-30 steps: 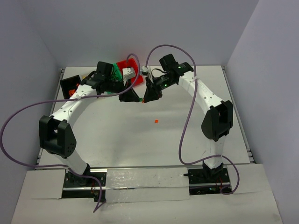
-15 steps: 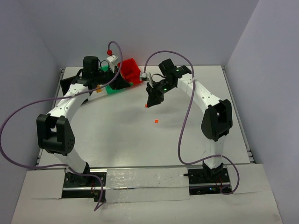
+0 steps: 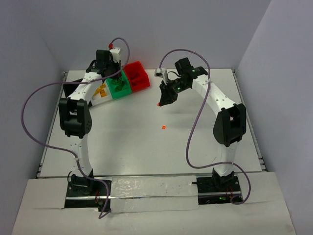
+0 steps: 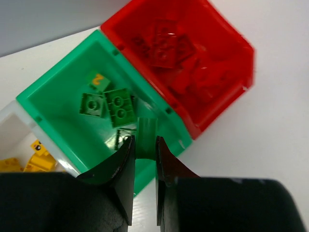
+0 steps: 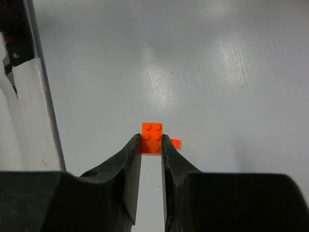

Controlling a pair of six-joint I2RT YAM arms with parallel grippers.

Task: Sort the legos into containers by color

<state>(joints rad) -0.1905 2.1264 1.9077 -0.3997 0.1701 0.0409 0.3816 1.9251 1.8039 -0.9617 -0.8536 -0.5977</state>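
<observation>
The left pincer point(image 4: 144, 140), jaws narrow, nips a green brick point(image 4: 147, 128) directly above the green bin point(image 4: 63, 128) (other green bricks point(image 4: 113, 104) lie inside it). Well right of the green bin, the right pincer point(image 5: 151, 139) clamps an orange brick point(image 5: 152, 133) above the tabletop point(image 5: 217, 72), with a loose orange piece point(image 5: 175, 143) lying below.
</observation>
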